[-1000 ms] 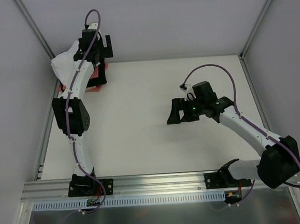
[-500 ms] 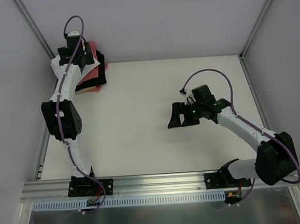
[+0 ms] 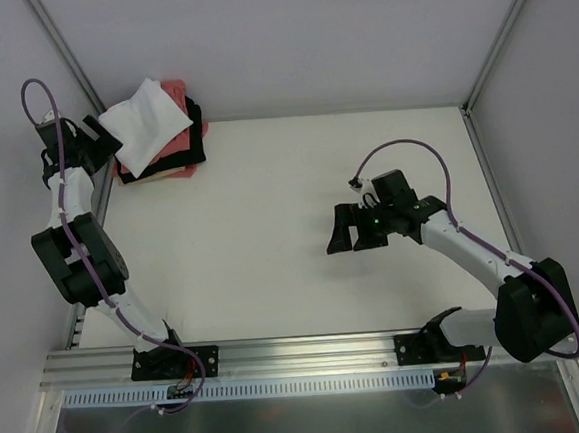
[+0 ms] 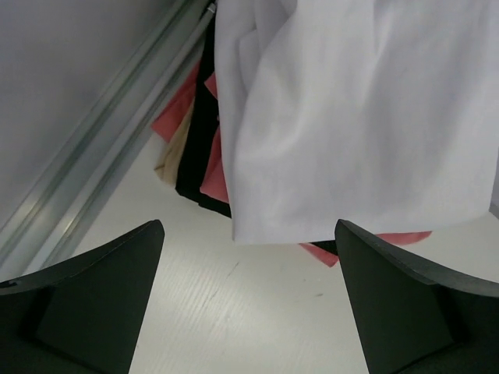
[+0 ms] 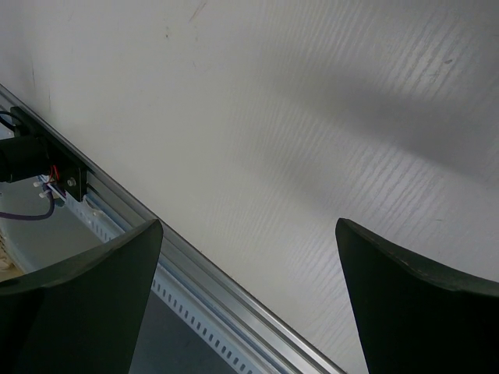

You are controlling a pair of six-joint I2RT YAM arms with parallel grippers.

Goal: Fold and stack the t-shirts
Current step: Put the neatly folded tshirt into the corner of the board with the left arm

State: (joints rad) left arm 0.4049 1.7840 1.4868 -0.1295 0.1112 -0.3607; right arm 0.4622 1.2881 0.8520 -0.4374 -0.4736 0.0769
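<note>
Clearly, the t-shirts sat as one stack in the far-left corner of the white table (image 3: 268,198), close to the aluminium rail (image 4: 101,148) along its left edge. The white t-shirt (image 3: 144,112) lay folded on top, turned at an angle to the ones beneath, so one corner stuck out past the pile toward the left. Under it showed the salmon-pink t-shirt (image 3: 176,142) and the black t-shirt (image 3: 195,124). In the left wrist view a sliver of the pale cream t-shirt (image 4: 175,148) peeked out low in the stack, next to the rail.

The left gripper (image 3: 96,141) was just beside the stack on its left, near the jutting white corner. Its jaws stood wide apart and clamped nothing. From its own camera the white shirt's edge hung just ahead of the fingertips (image 4: 117,265).

The right gripper (image 3: 351,234) was well apart from the shirts, over bare table right of the middle, its jaws spread and empty. Its wrist camera showed only tabletop and the near frame rail (image 5: 195,280).
</note>
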